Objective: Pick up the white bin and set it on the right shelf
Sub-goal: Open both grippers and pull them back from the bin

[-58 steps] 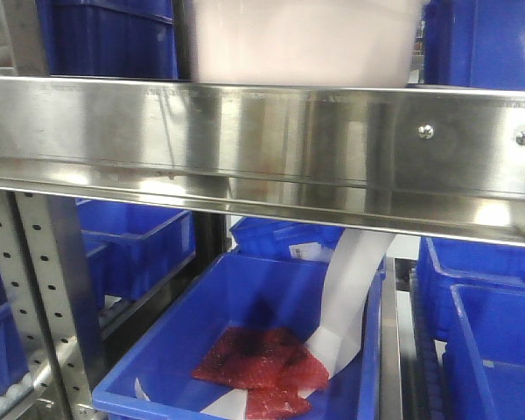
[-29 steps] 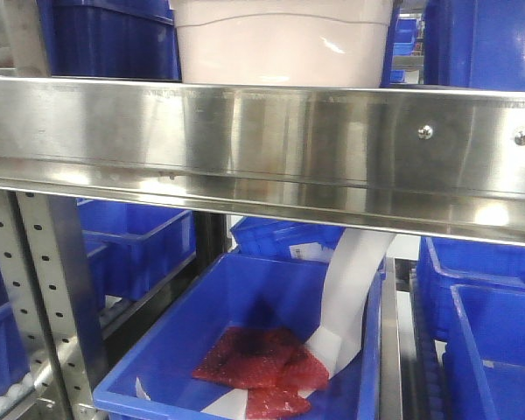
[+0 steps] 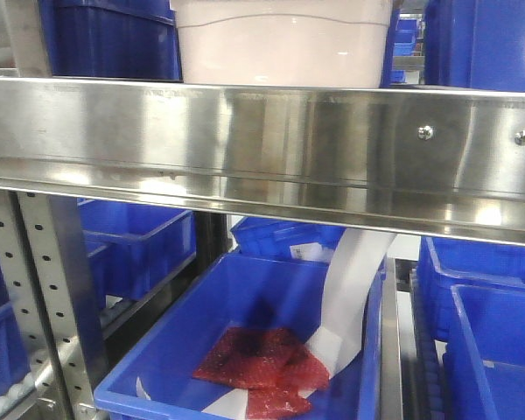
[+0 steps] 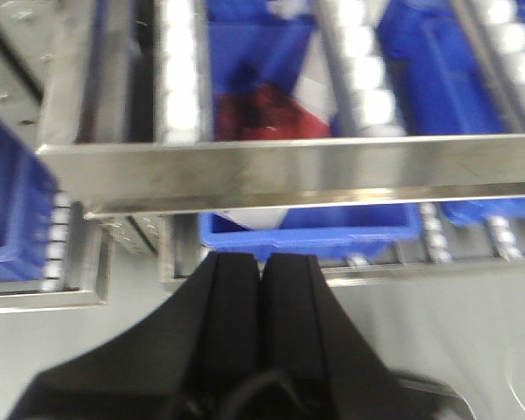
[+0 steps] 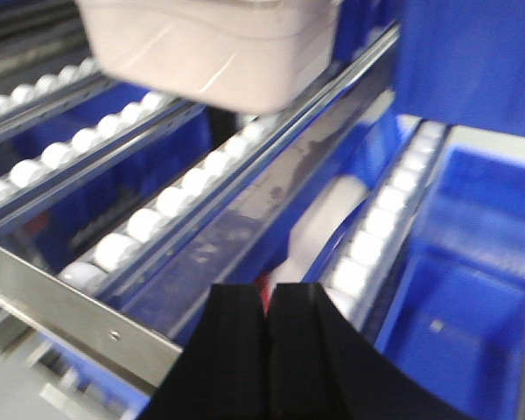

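Observation:
The white bin, a pale pinkish tub, sits on the right shelf behind its shiny steel front rail. In the right wrist view the white bin rests on the roller tracks at the top left. My right gripper is shut and empty, well in front of and below the bin. My left gripper is shut with nothing between its fingers, just in front of the steel rail.
Blue bins flank the white bin on the shelf. Below, an open blue bin holds a red bag and a white paper strip. Perforated uprights stand at left. More blue bins lie at right.
The white bin shifted left and settled on the shelf between one second ago and half a second ago. Since then nothing has visibly moved.

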Available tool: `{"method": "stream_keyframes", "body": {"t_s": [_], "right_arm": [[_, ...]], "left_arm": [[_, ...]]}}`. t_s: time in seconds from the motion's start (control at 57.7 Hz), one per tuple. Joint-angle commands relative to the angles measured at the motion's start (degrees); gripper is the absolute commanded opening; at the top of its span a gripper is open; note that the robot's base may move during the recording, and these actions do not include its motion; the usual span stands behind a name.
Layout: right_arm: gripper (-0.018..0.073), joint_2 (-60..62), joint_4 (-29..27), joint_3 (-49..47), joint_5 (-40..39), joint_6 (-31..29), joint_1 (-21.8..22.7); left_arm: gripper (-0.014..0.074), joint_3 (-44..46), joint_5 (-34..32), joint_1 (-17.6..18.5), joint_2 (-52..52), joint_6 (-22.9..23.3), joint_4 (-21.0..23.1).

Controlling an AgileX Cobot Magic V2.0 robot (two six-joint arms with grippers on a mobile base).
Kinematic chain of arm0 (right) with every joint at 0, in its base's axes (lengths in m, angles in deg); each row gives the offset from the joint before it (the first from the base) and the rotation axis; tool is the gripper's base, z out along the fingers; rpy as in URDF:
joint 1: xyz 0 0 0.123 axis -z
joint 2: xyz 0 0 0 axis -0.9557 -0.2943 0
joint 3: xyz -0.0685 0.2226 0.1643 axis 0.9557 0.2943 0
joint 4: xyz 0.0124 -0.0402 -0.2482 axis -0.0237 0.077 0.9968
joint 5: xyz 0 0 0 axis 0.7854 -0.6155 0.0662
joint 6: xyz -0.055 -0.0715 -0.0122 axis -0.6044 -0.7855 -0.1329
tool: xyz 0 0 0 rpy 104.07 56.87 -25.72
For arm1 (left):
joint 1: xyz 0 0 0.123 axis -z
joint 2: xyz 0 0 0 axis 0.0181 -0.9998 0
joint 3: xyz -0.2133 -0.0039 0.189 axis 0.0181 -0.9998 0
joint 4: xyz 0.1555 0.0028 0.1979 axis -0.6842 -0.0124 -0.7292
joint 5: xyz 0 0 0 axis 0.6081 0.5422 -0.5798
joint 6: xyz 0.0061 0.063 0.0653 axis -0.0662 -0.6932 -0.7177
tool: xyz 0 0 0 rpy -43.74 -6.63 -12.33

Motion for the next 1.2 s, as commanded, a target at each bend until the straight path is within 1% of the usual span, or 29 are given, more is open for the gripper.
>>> {"method": "stream_keyframes", "body": {"t_s": [0.0, 0.121, 0.26, 0.399, 0.555, 1.179], "right_arm": [[0.0074, 4.8, -1.1, 3.6, -10.1, 0.2, 0.1], [0.0074, 11.6, -1.1, 9.3, -16.2, 0.2, 0.1], [0.0074, 17.1, -1.1, 13.1, -19.7, 0.2, 0.1], [0.0074, 18.9, -1.1, 13.6, -21.4, 0.2, 0.1], [0.0074, 18.9, -1.9, 13.6, -24.1, 0.2, 0.1], [0.0074, 18.9, -2.1, 13.6, -24.1, 0.2, 0.1]], "left_arm": [[-0.0118, -4.3, -9.4, 0.3, 5.9, 0.8, 1.0], [-0.0118, -14.6, -19.9, 0.3, 14.3, 0.8, 1.0], [-0.0118, -25.3, -31.1, 0.3, 24.6, 0.7, 0.2], [-0.0118, -33.7, -39.6, 0.3, 33.3, 0.7, 0.2], [-0.0118, -39.7, -48.0, 0.3, 40.1, 0.7, 0.2], [-0.0119, -40.6, -48.1, 0.3, 41.2, 0.7, 0.6]]}}
